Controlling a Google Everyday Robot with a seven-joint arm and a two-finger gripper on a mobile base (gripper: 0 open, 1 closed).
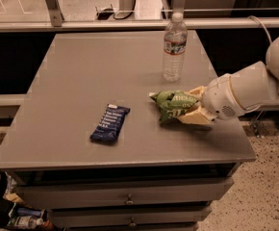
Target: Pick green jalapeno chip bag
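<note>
The green jalapeno chip bag (172,103) is crumpled on the right part of the grey table (82,81). My gripper (193,106) reaches in from the right on a white arm. Its tan fingers (195,117) sit above and below the bag's right end and are closed on it. The bag's left end sticks out toward the table's middle and rests at table level.
A clear water bottle (174,47) stands upright just behind the bag. A dark blue bar wrapper (110,123) lies to the left of the bag. The table's right edge is close under my arm. Drawers (127,198) are below the front edge.
</note>
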